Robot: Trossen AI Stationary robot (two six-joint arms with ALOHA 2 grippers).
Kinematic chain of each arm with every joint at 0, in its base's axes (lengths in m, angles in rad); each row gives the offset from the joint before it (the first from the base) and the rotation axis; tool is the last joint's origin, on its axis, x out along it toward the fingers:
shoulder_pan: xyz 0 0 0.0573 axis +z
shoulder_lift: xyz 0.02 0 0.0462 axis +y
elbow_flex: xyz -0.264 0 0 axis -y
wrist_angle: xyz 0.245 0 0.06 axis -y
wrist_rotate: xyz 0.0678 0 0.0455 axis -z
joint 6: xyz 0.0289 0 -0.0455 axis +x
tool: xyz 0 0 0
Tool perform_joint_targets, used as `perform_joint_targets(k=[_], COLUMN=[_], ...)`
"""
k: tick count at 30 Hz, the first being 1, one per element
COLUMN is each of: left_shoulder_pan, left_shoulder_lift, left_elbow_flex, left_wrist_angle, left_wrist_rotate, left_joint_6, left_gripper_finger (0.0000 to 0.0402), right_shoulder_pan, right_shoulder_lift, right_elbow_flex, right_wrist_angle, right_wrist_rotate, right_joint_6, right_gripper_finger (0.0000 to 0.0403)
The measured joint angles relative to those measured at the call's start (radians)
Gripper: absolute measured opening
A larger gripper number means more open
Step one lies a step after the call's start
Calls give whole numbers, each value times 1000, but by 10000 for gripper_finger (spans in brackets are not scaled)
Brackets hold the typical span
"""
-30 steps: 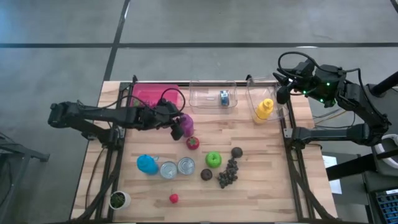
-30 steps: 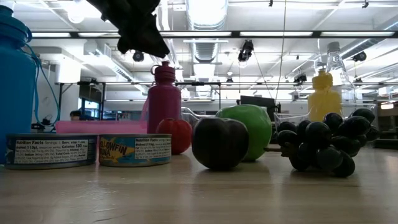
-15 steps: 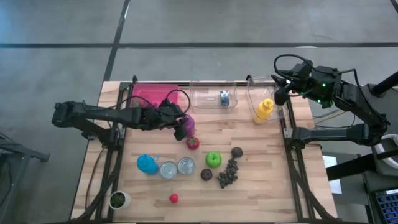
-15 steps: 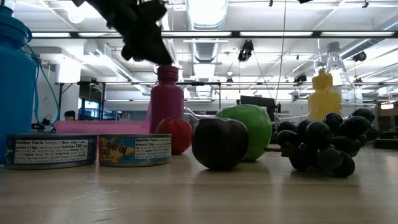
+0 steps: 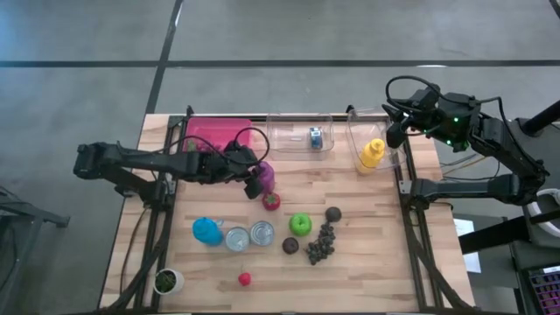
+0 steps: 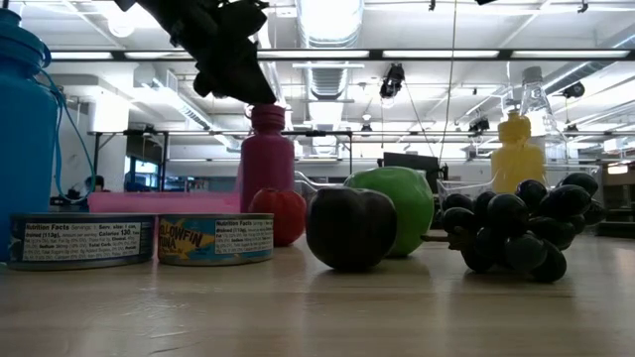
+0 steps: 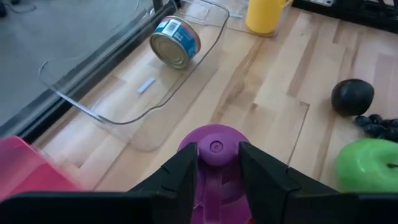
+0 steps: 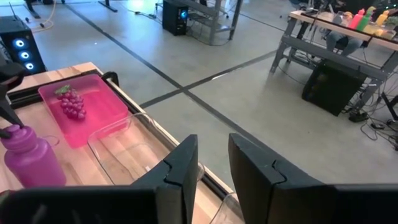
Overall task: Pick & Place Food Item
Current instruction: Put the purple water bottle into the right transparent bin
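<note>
A purple bottle [image 5: 265,175] stands upright on its base near the table's middle, also seen in the low view [image 6: 266,169]. My left gripper [image 5: 254,179] reaches it from the table's left and is part open around its cap [image 7: 214,148]. A red tomato [image 5: 272,200], a green apple [image 5: 300,224], dark plums [image 5: 333,213] and black grapes [image 5: 322,243] lie on the wood nearby. My right gripper [image 5: 394,131] hangs part shut, raised over the far right corner, touching nothing [image 8: 213,174]. My left gripper has the purple bottle's cap and neck [image 7: 216,163] between its two fingers [image 7: 186,177], one on each side. The fingers come slanting down from the table's left. The bottle stays upright with its base on the table.
A pink tray [image 5: 214,134] and two clear bins [image 5: 302,136] line the far edge; one bin holds a can [image 5: 315,136], the other a yellow bottle [image 5: 371,155]. A blue bottle [image 5: 207,231], two cans [image 5: 249,236], a small red fruit [image 5: 245,279] and a plant pot [image 5: 166,281] sit nearer.
My left gripper has moved toward the table's right and down onto the purple bottle's cap, from a spot up and to its left. The bottle has shifted slightly toward the right and remains standing.
</note>
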Motion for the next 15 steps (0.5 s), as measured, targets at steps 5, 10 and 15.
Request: perform_joint_targets(k=[5, 10, 15], left_shoulder_pan=[0, 0, 0], left_shoulder_lift=[0, 0, 0], left_elbow_flex=[0, 0, 0], left_wrist_angle=[0, 0, 0], left_wrist_rotate=[-2, -6, -6], left_joint_6=[37, 37, 40], left_gripper_finger=[118, 118, 118], right_shoulder_pan=[0, 0, 0], right_shoulder_lift=[-1, -1, -1], right_elbow_flex=[0, 0, 0], right_wrist_angle=[1, 1, 1], right_wrist_rotate=[1, 1, 1], right_joint_6=[0, 0, 1], right_gripper_finger=[86, 94, 99])
